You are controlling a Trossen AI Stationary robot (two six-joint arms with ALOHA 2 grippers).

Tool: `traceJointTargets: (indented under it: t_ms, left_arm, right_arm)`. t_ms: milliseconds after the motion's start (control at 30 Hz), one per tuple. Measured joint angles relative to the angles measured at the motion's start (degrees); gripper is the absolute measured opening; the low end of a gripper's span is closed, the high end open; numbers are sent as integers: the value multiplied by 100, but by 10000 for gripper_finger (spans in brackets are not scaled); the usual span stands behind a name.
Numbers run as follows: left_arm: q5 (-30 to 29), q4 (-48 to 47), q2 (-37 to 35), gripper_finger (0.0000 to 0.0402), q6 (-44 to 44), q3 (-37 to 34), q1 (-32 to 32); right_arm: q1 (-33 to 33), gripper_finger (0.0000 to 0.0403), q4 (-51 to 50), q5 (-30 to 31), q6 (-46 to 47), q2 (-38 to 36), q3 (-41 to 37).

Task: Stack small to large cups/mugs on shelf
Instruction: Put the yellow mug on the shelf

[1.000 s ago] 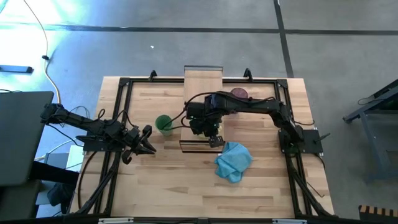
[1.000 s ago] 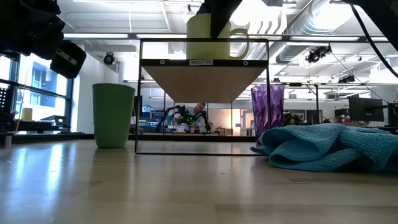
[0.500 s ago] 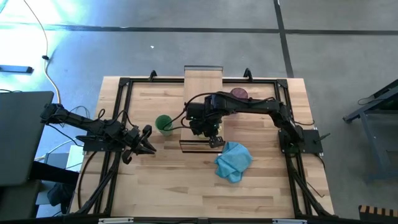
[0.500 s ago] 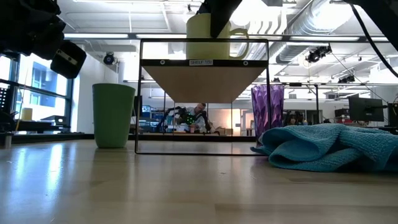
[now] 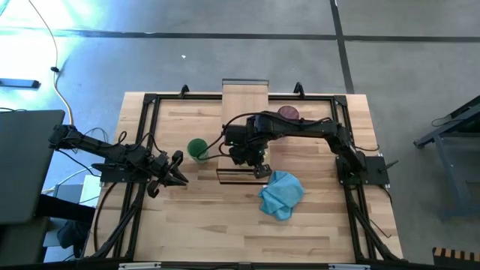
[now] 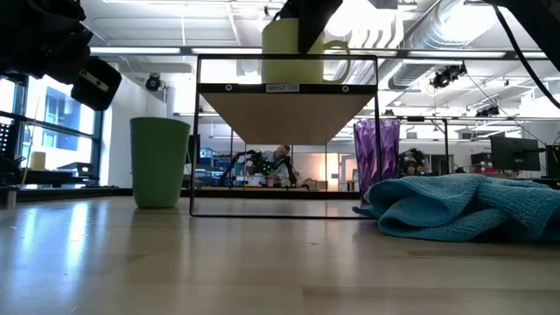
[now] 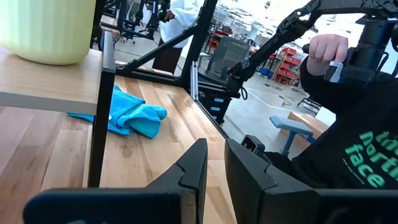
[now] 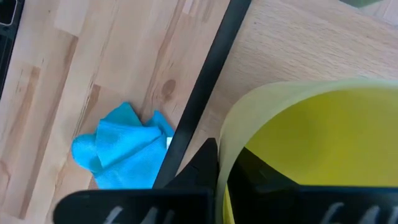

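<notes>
- Your right gripper (image 8: pixel 217 168) was over the near end of the shelf (image 5: pixel 245 97), its fingers (image 8: pixel 202 158) clamped on the rim of the yellow mug (image 8: pixel 311 149), one finger outside the wall and one inside
- The yellow mug (image 6: pixel 293 51) stood upright on the shelf board (image 6: pixel 287 87), handle turned toward the purple tumbler's side in the low view
- The green cup (image 5: pixel 198 149) stood upright on the tabletop (image 5: pixel 195 225), just beside the shelf on your left arm's side
- The purple tumbler (image 5: pixel 288 113) stood upright on the tabletop on the shelf's other side, toward the far edge
- The blue cloth (image 5: pixel 281 193) lay crumpled on the tabletop near the shelf's front corner
- Your left gripper (image 5: pixel 178 169) waited above the tabletop, well apart from the green cup, its fingers (image 7: pixel 193 171) only a narrow gap apart and holding nothing
- A person's hand (image 7: pixel 326 51) and dark sleeve showed beyond the tabletop in the left wrist view
</notes>
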Motion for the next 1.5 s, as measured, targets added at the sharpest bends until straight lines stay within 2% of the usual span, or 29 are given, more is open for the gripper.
traceJointTargets:
  t_ms: [600, 1133, 1500]
  left_arm:
    - [0, 0, 1, 47, 0, 0, 1]
    - [0, 0, 2, 47, 0, 0, 2]
    - [0, 0, 0, 47, 0, 0, 2]
  right_arm:
    - [-15, 2, -12, 136, -553, -44, -7]
    - [-15, 2, -10, 138, -375, -52, -7]
    - [-15, 38, -19, 297, -359, -52, -7]
